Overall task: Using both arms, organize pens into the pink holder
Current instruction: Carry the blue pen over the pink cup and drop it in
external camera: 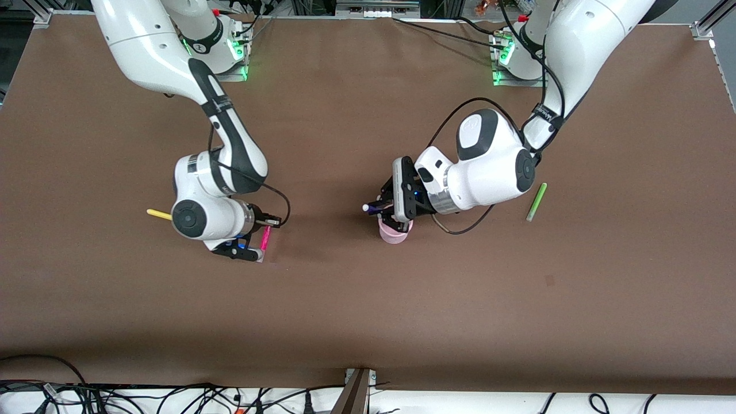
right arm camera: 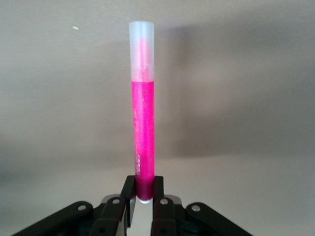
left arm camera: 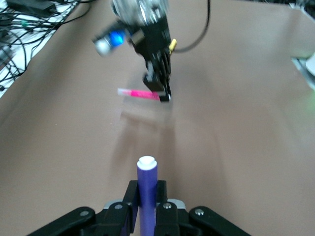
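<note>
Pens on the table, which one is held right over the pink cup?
The dark purple pen, gripped by the left gripper above the pink holder. The right gripper holds the magenta pen; yellow and green lie on the table.

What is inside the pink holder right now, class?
No pen shows inside the pink holder. The left hand hangs over it, gripping the dark purple pen and covering most of the opening, so the inside cannot be fully checked.
</note>
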You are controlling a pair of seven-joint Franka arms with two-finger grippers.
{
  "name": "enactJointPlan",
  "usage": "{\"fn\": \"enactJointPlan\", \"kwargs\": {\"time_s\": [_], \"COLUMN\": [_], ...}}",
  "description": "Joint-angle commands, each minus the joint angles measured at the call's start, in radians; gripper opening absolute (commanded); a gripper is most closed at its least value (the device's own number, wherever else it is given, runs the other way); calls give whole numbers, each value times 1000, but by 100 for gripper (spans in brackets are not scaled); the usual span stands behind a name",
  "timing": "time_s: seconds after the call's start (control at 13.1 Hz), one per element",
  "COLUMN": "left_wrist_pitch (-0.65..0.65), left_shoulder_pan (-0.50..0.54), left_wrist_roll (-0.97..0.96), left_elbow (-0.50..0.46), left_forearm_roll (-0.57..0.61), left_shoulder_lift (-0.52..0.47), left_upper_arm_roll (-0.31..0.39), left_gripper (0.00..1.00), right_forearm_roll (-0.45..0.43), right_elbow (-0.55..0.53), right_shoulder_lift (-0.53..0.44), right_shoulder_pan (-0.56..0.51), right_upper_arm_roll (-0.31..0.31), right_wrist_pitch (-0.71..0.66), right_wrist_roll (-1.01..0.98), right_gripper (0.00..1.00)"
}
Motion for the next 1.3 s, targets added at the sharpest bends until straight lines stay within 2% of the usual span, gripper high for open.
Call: {"fn": "enactJointPlan", "kwargs": {"time_s": [0.0,0.31,0.38,0.61,0.77,1.22], "left_wrist_pitch": [27,35,33,21,-14,-325], "left_shoulder_pan": [9,9,10,22,29,78], "left_wrist_roll": [99,117,116,97,10,-373], "left_elbow": [-10,-33,-35,-37,-34,-20], "left_forearm_roll": [24,82,82,82,82,96], "left_shoulder_lift": [41,47,46,38,20,-97], "left_upper_arm_roll": [1,7,5,2,2,37], "left_gripper": [0,1,99,100,100,100], "right_forearm_roll": [47,156,170,209,219,401], "right_elbow": [46,111,112,114,115,177], "right_shoulder_lift": [-1,-2,-4,-33,-61,-53], "right_shoulder_pan": [-24,-66,-66,-70,-69,-15], "right_upper_arm_roll": [1,1,0,6,11,18], "right_wrist_pitch": [-76,-221,-241,-306,-332,-323], "right_wrist_roll": [-9,-2,0,110,178,458], "right_gripper": [7,7,8,8,8,8]}}
